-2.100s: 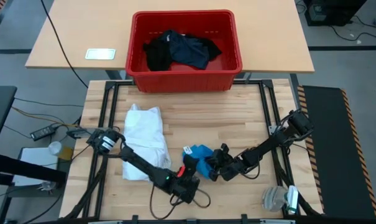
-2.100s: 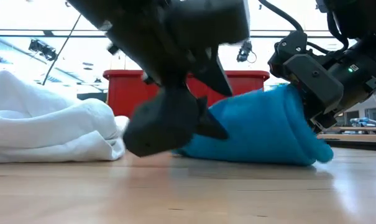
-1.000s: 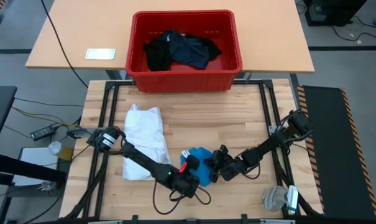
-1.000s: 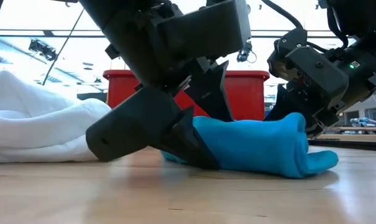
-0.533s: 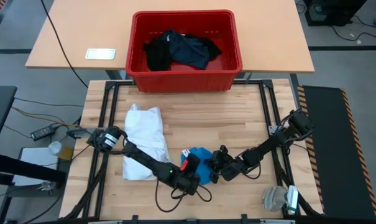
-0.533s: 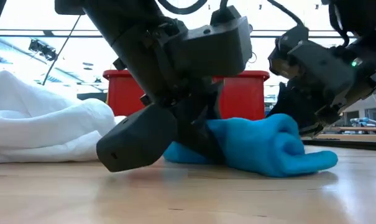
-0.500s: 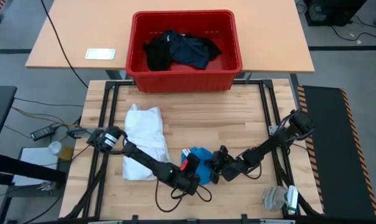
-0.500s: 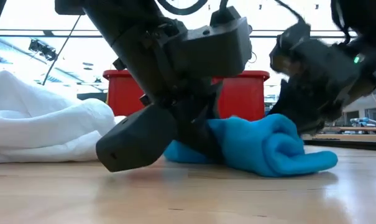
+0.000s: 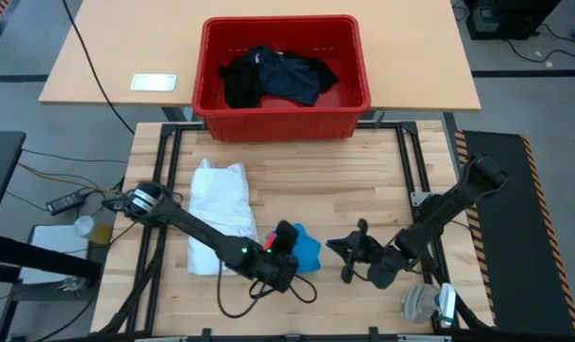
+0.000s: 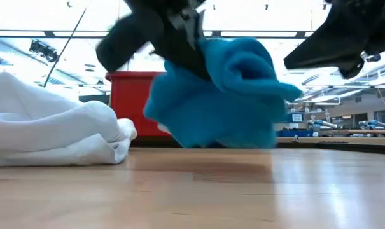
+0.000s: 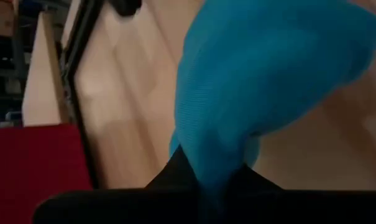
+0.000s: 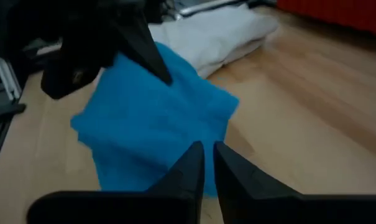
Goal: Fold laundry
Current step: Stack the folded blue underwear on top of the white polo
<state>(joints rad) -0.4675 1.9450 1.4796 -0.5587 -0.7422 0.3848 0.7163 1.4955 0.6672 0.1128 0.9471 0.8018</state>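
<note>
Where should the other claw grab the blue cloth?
Probably the loose bottom edge, coming in from the right claw's side. The left claw pinches the blue cloth at its top, so it hangs lifted with that edge free.

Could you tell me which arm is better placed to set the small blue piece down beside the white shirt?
The left. Its tool is shut on the blue piece, lifted off the table right next to the white shirt. The right tool is apart from the cloth, nearly shut and empty.
</note>
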